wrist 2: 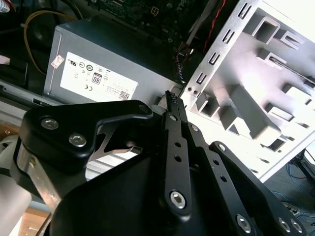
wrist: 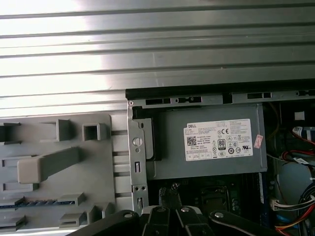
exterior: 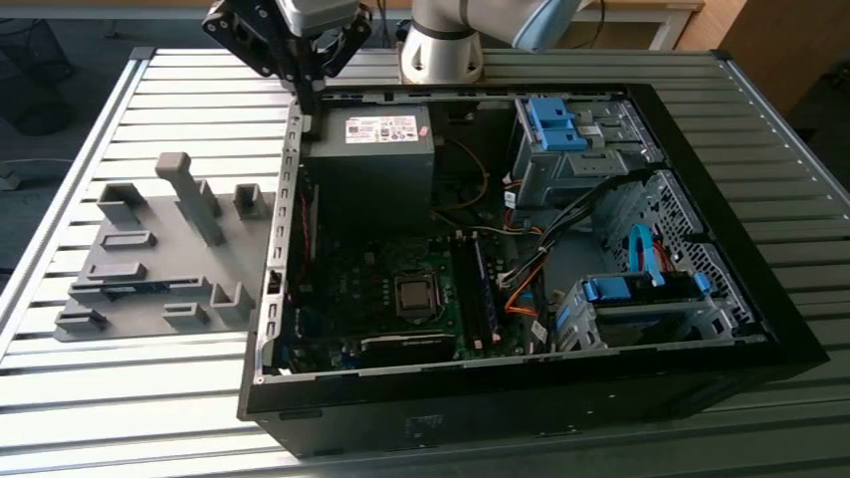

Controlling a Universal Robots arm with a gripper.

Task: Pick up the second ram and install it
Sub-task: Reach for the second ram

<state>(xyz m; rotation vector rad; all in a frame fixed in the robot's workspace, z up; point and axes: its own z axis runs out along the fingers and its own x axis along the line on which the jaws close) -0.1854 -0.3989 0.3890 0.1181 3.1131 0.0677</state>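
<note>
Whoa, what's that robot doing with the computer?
A robot arm is working over an open computer case on a slatted metal table. Its gripper hangs shut, with nothing seen in it, above the case's edge near the power supply. The second ram, a thin bluish-green stick, lies in a slot of the grey holder tray beside the case, not yet picked up.

A slatted metal table (exterior: 80, 398) spreads beneath and around the claw (exterior: 307, 95), its ribs glaring white with light in the first wrist view, with grey floor (exterior: 133, 28) beyond it on the exterior view's left and a wooden panel (exterior: 777, 45) well off to the right.
</note>
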